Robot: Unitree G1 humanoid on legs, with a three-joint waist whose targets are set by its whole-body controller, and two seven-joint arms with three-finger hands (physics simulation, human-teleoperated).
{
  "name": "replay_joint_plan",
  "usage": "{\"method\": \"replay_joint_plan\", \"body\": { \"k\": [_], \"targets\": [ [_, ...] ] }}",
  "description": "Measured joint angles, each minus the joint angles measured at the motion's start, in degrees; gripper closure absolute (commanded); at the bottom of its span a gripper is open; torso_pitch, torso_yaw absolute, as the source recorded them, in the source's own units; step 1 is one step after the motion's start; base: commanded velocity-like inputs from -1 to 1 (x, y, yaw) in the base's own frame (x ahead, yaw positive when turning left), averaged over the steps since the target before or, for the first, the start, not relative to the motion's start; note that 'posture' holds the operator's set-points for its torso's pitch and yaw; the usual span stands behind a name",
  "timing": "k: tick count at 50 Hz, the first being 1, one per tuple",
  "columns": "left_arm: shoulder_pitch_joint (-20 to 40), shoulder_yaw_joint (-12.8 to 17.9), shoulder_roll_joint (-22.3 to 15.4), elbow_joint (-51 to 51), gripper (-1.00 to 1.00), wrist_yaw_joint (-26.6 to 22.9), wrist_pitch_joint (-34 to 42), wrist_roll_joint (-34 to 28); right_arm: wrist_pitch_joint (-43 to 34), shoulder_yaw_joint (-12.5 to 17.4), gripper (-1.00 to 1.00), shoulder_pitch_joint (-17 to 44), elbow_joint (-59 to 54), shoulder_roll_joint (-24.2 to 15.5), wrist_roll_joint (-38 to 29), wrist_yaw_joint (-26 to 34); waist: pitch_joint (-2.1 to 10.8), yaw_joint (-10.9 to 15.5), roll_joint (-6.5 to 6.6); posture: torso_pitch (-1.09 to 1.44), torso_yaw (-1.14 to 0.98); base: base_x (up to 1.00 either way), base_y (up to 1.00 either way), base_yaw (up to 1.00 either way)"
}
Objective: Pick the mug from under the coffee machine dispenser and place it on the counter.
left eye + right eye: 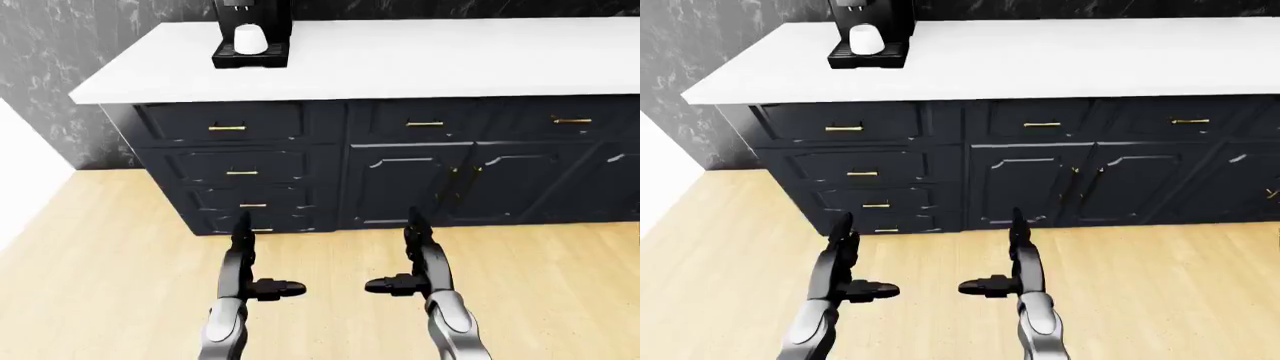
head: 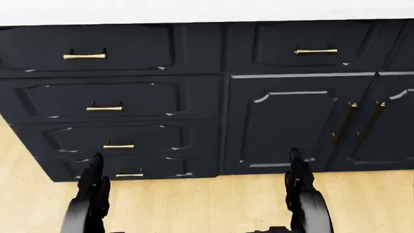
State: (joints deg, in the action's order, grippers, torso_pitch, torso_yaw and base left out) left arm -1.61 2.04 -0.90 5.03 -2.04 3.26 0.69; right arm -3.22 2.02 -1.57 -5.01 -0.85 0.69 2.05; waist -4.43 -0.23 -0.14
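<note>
Up at the top left of the left-eye view sits the mug (image 1: 249, 39), a small white cup that looks plain and smooth, wider at the bottom than at the top (no handle shows from here). It stands on the black tray of the coffee machine (image 1: 254, 28), right under the machine's dark body. The coffee machine is on the white counter (image 1: 430, 60), near the counter's left end. To the right of the machine the counter top is long and white.

Below the counter are dark blue cabinets (image 1: 400, 169) with little gold handles: drawers under the machine, doors to the right of them. A dark marble wall (image 1: 60, 52) rises to the left of the machine. A light wooden floor (image 1: 100, 270) spreads out below the cabinets.

Both hands hang low over the floor, well apart from the mug. The left hand (image 1: 250, 274) is spread wide and holds nothing. The right hand (image 1: 415, 270) is spread wide too, also holding nothing.
</note>
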Motion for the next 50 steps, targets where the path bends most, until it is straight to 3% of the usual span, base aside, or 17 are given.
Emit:
{"method": "replay_joint_plan", "body": {
  "k": [1, 3, 5, 11, 19, 23, 29, 36, 40, 50],
  "targets": [
    [0.0, 0.1, 0.0, -1.5, -1.00, 0.2, 0.5, 0.0, -0.2, -0.2, -1.00, -0.1, 1.3, -0.3, -0.2, 0.1, 0.51, -0.1, -0.23, 0.00, 0.00, 0.00, 0.00, 0.00],
    [1.5, 0.8, -0.3, -5.9, -1.00, 0.7, 1.5, 0.3, 0.3, 0.0, -1.00, 1.0, 4.6, -0.7, -0.7, 0.3, 3.19, 0.3, -0.28, 0.00, 0.00, 0.00, 0.00, 0.00],
    [2.2, 1.1, -0.9, -7.7, -1.00, 0.7, 1.6, 0.1, 0.2, 0.3, -1.00, 1.6, 5.8, -0.7, -0.9, 0.5, 2.12, 0.4, -0.62, 0.00, 0.00, 0.00, 0.00, 0.00],
    [4.4, 3.6, -2.2, -12.1, -1.00, -1.1, 7.6, 1.3, -4.9, 4.0, -1.00, 4.8, 7.4, -2.9, 0.5, 1.9, 3.19, 0.5, -0.21, 0.00, 0.00, 0.00, 0.00, 0.00],
    [14.5, 11.8, -9.1, -21.8, -1.00, 0.2, 14.8, 3.3, -11.6, 14.2, -1.00, 15.0, 13.3, -11.7, 4.7, 2.0, 3.71, 0.4, -0.38, 0.00, 0.00, 0.00, 0.00, 0.00],
    [19.8, 13.0, -11.7, -24.9, -1.00, 0.6, 15.2, 4.4, -11.3, 15.1, -1.00, 19.0, 14.8, -14.9, 5.1, 2.5, 4.18, 0.4, -0.42, 0.00, 0.00, 0.00, 0.00, 0.00],
    [25.6, 15.6, -16.6, -23.1, -1.00, 2.1, 15.7, 8.0, -10.6, 15.7, -1.00, 24.6, 15.8, -20.0, 3.8, 4.6, 3.26, 0.3, -0.13, 0.00, 0.00, 0.00, 0.00, 0.00],
    [30.9, 15.7, -20.5, -23.4, -1.00, 4.4, 17.6, 9.9, -9.6, 17.2, -1.00, 31.6, 15.6, -25.2, 2.9, 5.3, 2.48, 0.3, -0.49, 0.00, 0.00, 0.00, 0.00, 0.00],
    [32.9, 17.3, -23.1, -23.5, -1.00, 5.0, 18.0, 11.0, -10.0, 17.4, -1.00, 33.9, 15.0, -27.4, 3.2, 5.6, 2.32, 0.1, -0.43, 0.00, 0.00, 0.00, 0.00, 0.00],
    [32.9, 18.5, -25.5, -21.0, -1.00, 6.1, 17.4, 12.2, -10.9, 17.1, -1.00, 34.7, 14.1, -28.7, 3.2, 6.3, 1.67, 0.3, -0.19, 0.00, 0.00, 0.03, 0.00, 0.00]
  ]
}}
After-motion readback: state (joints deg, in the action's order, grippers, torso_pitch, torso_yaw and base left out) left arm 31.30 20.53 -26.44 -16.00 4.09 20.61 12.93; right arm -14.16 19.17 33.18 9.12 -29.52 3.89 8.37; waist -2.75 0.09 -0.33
